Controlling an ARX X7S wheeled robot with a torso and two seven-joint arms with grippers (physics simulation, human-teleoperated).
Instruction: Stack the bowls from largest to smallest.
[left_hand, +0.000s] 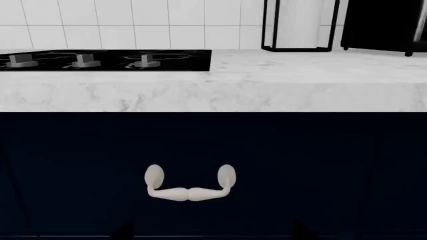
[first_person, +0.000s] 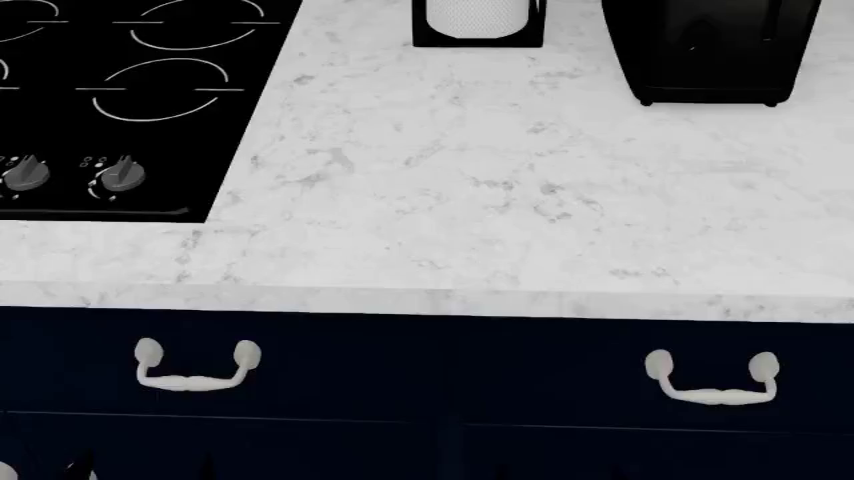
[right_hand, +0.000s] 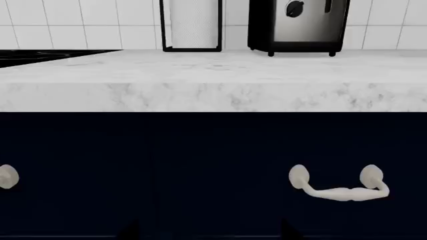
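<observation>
None of the three bowls shows in any view. My left gripper (left_hand: 213, 233) hangs low in front of a dark navy drawer front, below the counter edge. Only its two dark fingertips (left_hand: 123, 231) show, set wide apart with nothing between them. My right gripper (right_hand: 210, 232) hangs the same way in front of the neighbouring drawer. Its fingertips (right_hand: 131, 229) are also wide apart and empty. In the head view both grippers are almost entirely below the frame.
A white marble counter (first_person: 507, 200) runs across. A black cooktop (first_person: 120, 100) with knobs lies at its left. A paper towel holder (first_person: 478, 22) and a black appliance (first_person: 707, 50) stand at the back. White drawer handles (first_person: 198, 368) (first_person: 711, 380) sit on the navy cabinet front.
</observation>
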